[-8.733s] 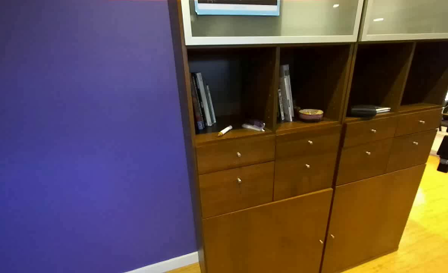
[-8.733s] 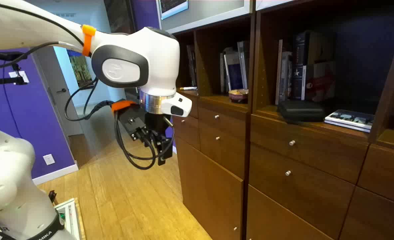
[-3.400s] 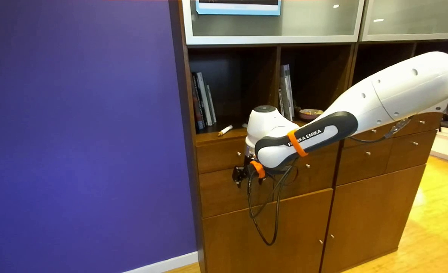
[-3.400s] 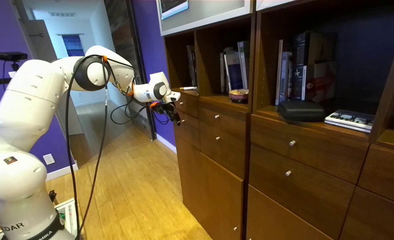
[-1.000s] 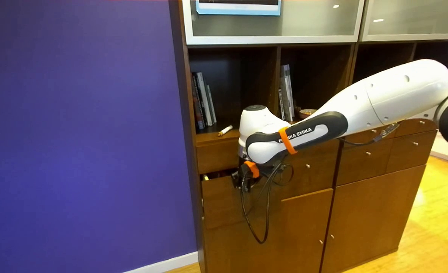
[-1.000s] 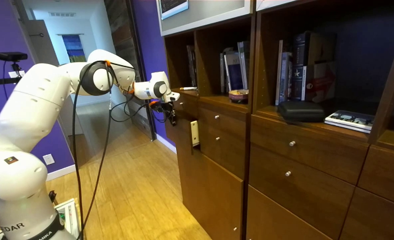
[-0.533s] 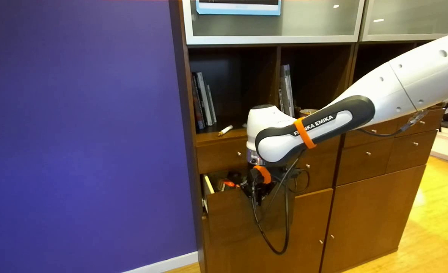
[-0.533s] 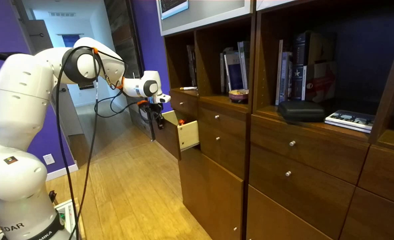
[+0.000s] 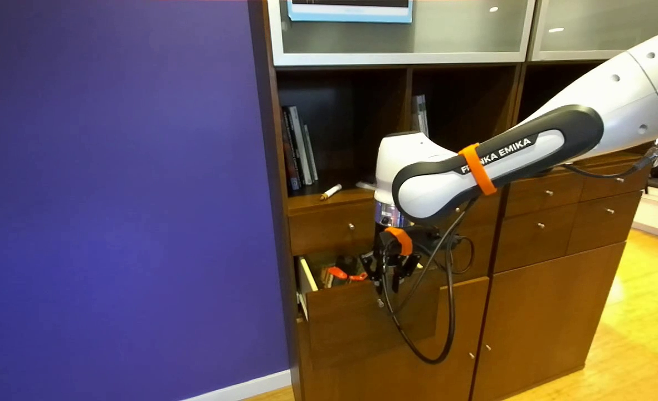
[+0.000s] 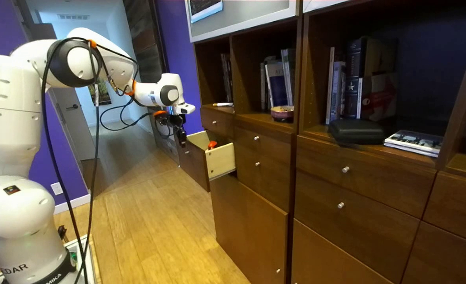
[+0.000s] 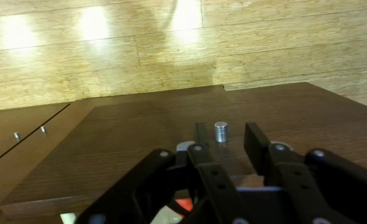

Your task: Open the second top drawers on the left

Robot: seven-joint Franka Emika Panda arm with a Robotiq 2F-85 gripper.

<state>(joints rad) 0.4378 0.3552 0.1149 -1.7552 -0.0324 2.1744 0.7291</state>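
Marker (image 9: 331, 192) on shelf (image 9: 311, 201) above pulled-out drawer (image 9: 345, 323).

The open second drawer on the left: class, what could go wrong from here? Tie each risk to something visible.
In the wrist view, the tool stands open with gaps either side of the silver knob, so a pull might slip off.
The looped black cable hangs across the second drawer in an exterior view and may snag.
Red-orange items show inside; a hard jerk could shift them.

– The left drawer (image 9: 354, 323)?
– Pulled out, level: brown front, small silver knob (image 11: 221, 132), pale wooden sides.
– And the right drawer (image 10: 263, 178)?
– Just beside it, matching brown, silver-knobbed, fully closed.
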